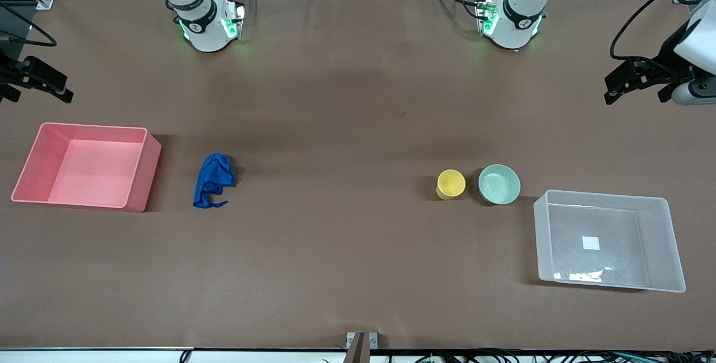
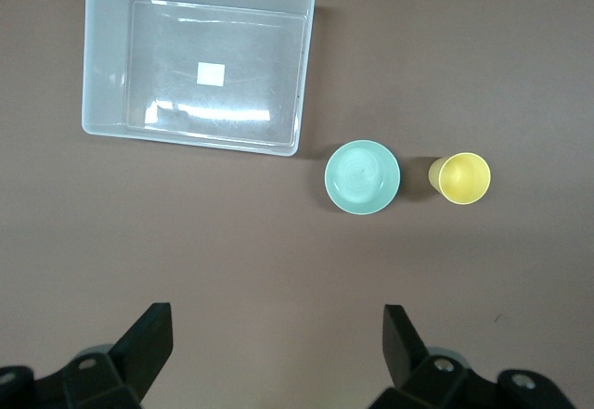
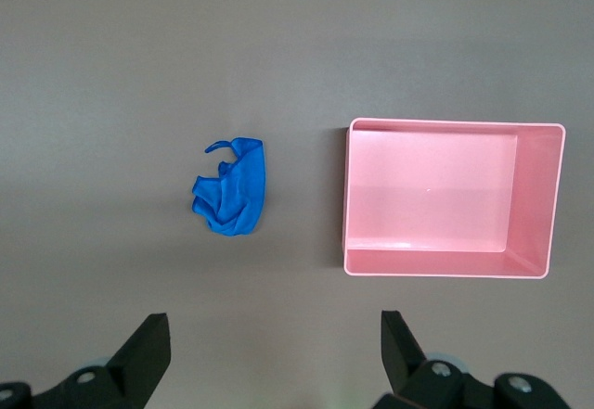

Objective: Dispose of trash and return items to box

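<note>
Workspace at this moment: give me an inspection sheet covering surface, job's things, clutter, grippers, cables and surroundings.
Surface: brown table, flat, nothing spilled.
Job's things: blue wad of trash lies beside the pink bin, apart from it. Yellow cup and mint-green bowl stand upright side by side, beside the clear plastic bin, which holds only a white label.
Clutter: nothing seen.
Grippers: left gripper open, high over the table short of the bowl; right gripper open, high over the table short of the trash. Both hold nothing.
Cables: black cables at the arm bases and table edges.
Surroundings: grey floor at the top of the front view.
</note>
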Controlling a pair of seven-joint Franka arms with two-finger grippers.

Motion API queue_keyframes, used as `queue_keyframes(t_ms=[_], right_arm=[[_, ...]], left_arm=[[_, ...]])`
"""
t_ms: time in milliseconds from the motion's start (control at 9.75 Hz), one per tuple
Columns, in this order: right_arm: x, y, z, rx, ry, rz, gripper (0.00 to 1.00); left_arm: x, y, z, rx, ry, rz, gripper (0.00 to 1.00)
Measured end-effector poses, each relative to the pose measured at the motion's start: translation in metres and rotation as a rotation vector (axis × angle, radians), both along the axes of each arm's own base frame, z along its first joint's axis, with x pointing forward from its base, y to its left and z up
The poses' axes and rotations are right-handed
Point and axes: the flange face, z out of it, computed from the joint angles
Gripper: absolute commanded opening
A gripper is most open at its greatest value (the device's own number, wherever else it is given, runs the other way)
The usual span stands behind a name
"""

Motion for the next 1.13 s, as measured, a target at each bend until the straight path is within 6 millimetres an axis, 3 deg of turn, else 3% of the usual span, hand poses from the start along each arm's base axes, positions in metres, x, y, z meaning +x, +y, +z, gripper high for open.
queue_keyframes(t_ms=[615, 923, 1128], right_arm=[[-0.003, 0.001, -0.002, 0.001, 0.026, 0.001, 1.0], [-0.002, 0.0, -0.003, 0.001, 0.029, 0.001, 1.0], [-0.002, 0.0, -0.004, 0.001, 0.03, 0.001, 1.0]], left_arm=[[0.011, -0.003, -0.013, -0.004, 0.023, -0.008, 1.0], [0.031, -0.022, -0.053, -0.01, 0.069, -0.039, 1.0], [0.045, -0.022, -0.098, -0.017, 0.047, -0.029, 1.0]])
